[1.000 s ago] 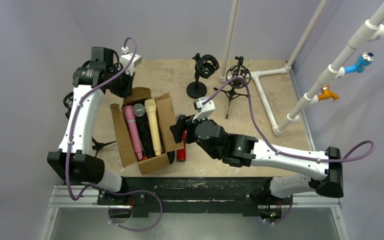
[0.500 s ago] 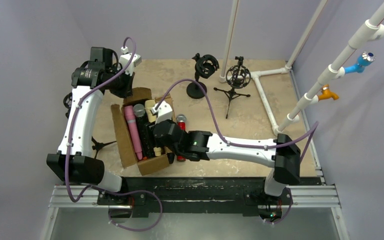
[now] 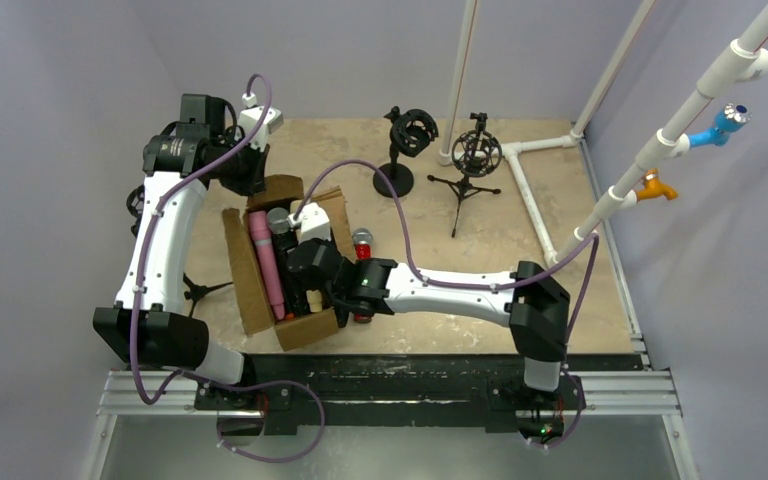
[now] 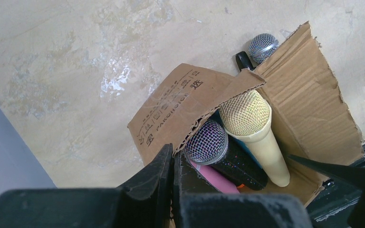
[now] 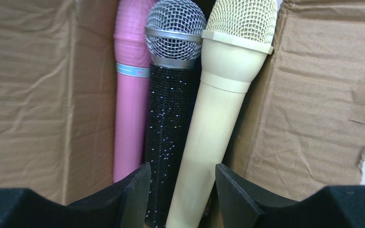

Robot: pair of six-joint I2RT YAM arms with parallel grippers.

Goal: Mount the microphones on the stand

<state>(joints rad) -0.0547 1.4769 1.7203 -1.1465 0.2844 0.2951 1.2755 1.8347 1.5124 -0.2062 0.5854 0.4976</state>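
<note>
With the right gripper (image 5: pixel 181 172) open astride the cream microphone (image 5: pixel 221 99) in the cardboard box (image 5: pixel 309 118) (left gripper (image 4: pixel 172 153) clenched on the box's flap), centre the jaws on its shaft, clear of the black microphone (image 5: pixel 171 118), before closing.

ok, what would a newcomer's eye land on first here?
The right gripper is down inside the cardboard box, jaws open astride the cream microphone, with the black glittery microphone and the pink microphone alongside. At the table's far side, the round-base stand and the tripod stand hold no microphone.
</note>
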